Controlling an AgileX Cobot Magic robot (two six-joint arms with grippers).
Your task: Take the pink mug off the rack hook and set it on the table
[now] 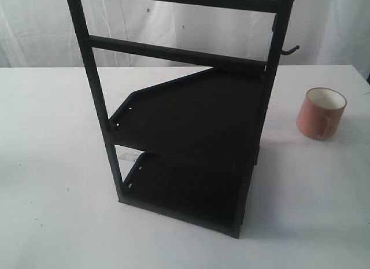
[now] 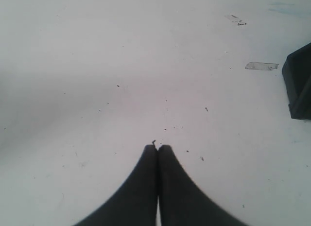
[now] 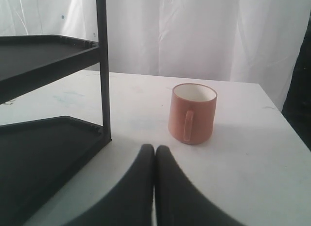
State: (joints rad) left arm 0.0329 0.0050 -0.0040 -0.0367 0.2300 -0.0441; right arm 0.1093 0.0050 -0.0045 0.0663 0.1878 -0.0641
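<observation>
Exterior view, pink mug (image 1: pixel 321 114) upright on table (image 1: pixel 58 223), white inside, left gripper (image 2: pixel 158 149) clenched, right gripper (image 3: pixel 154 149) clenched

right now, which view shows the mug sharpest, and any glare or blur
Right wrist view: sharpest on the pink mug, with the shut right gripper a soft dark blur up close. Exterior view: even soft light, rack shelves nearly featureless black. Left wrist view: table washed pale, no mug, left gripper dark.
</observation>
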